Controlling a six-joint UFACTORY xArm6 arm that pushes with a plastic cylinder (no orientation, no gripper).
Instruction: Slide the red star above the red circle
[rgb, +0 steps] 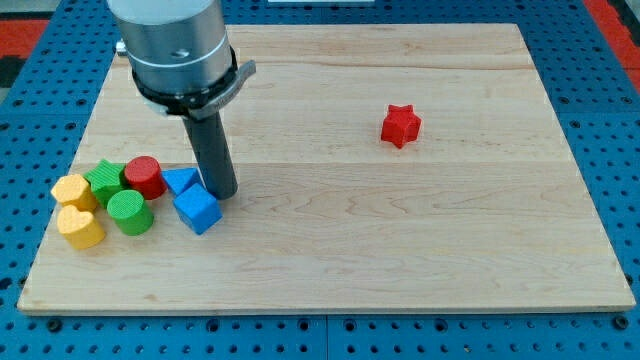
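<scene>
Resting on the pale wooden table (330, 250), my tip (224, 194), the lower end of the dark rod that serves as end effector, has no jaws to spread or press together and pinches nothing. It stands at the left of the scene, just beside the blue cube (197, 210) and the blue triangular block (180, 180); contact cannot be told. The small red star block (400, 125) lies well apart, far right of centre, alone. The red round cylinder block (144, 177) sits in the left cluster with the green star block (104, 180), green cylinder (130, 212), yellow heart block (81, 227) and another yellow block (73, 190). To do this well, I judge my tip should circle to the star's right side and push it leftward along the far part of the table, stopping just beyond the red cylinder without disturbing the cluster.
</scene>
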